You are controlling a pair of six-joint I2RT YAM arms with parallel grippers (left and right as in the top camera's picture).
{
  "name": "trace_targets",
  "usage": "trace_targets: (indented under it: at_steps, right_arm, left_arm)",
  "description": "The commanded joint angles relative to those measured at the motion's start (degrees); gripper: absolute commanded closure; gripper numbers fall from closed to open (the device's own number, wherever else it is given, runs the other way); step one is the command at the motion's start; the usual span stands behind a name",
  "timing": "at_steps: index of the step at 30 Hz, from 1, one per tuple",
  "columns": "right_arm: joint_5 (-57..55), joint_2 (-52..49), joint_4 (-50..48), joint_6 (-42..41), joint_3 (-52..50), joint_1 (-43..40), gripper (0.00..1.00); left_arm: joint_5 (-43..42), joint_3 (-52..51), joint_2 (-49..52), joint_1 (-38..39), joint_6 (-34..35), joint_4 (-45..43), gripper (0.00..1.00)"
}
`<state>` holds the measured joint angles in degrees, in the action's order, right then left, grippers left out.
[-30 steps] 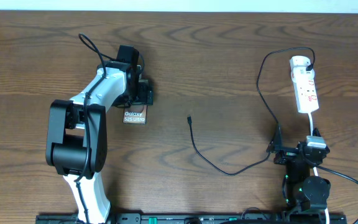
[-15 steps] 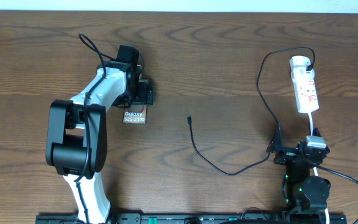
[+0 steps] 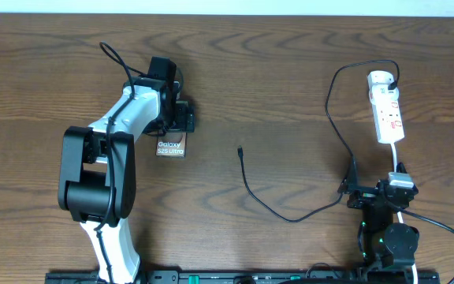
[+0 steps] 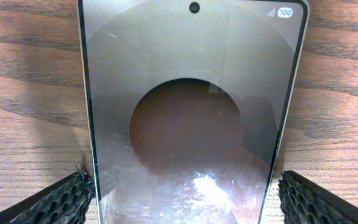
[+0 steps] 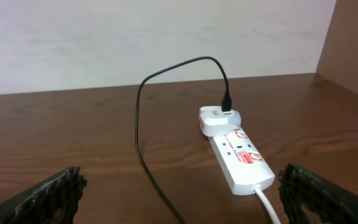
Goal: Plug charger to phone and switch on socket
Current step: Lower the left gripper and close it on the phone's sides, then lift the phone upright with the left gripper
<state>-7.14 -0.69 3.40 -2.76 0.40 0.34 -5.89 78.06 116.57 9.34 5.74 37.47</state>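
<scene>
Slippage of the phone is the chief hazard. It lies flat on the surface, screen up, and the left hand is spread wide astride it. The fingers are set just beside its long edges; whether they press it cannot be told. If the grip is closed unevenly, the smooth frame could be twisted or skated away. The plug tip of the charger lies well apart, to the phone's right, untouched. The right hand is held wide and empty, near the cable's run. When the tip is fetched, the cable could be snagged and the socket dragged.
</scene>
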Motion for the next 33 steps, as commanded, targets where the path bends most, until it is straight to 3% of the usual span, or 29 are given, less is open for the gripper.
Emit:
trace_targets:
  at_steps: [1,19,33]
  right_arm:
    - [-0.2,0.3,0.2,0.5,-0.1,0.5,0.01]
    - [-0.2,0.3,0.2,0.5,-0.1,0.5,0.01]
    - [-0.2,0.3,0.2,0.5,-0.1,0.5,0.01]
  left_arm:
    - [-0.5,-1.4,0.3,0.0,-0.8,0.2,0.07]
    - [-0.5,-1.4,0.2,0.0,-3.4,1.9,0.07]
    - [-0.5,-1.3,0.2,0.0,-3.3,2.0,0.13]
